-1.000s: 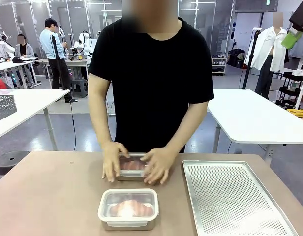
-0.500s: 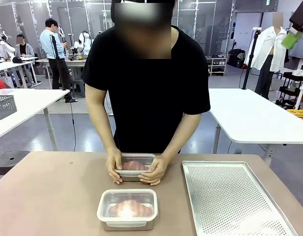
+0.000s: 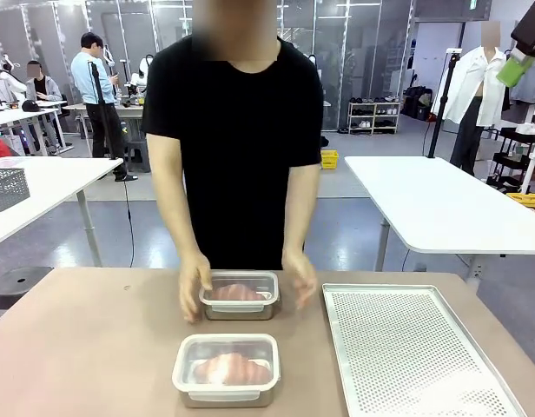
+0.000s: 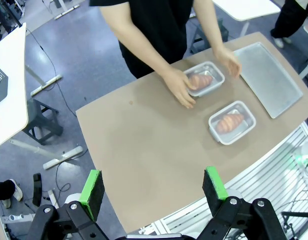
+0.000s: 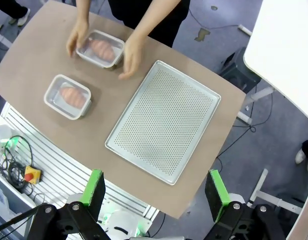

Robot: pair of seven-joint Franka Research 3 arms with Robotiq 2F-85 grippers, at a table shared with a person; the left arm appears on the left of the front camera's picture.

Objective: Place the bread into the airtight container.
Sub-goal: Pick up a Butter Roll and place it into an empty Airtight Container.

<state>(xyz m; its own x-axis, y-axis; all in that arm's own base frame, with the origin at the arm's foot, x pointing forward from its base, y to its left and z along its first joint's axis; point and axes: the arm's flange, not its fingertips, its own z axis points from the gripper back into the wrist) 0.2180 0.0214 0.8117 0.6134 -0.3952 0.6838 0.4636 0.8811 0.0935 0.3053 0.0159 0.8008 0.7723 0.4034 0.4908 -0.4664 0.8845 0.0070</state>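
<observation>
Two airtight containers with clear lids stand on the brown table (image 3: 85, 347), a croissant-shaped bread in each. The near container (image 3: 226, 371) holds its bread (image 3: 234, 367) by the table's front edge. The far container (image 3: 240, 296) sits between the person's hands (image 3: 194, 289), one on either side of it. From high above the table, my left gripper (image 4: 153, 186) looks down on both containers (image 4: 232, 122) (image 4: 204, 80); it is open and holds nothing. My right gripper (image 5: 156, 190) is just as high, open and holding nothing, with the containers (image 5: 68, 96) (image 5: 100, 49) far below.
A perforated metal tray (image 3: 415, 352) lies bare at the table's right side, also seen as the tray (image 5: 164, 120) under my right gripper. The person stands at the far edge. White tables and other people are in the background.
The person has straightened up. Both hands have come off the far container's lid and moved apart to its sides. The near container has not moved.
</observation>
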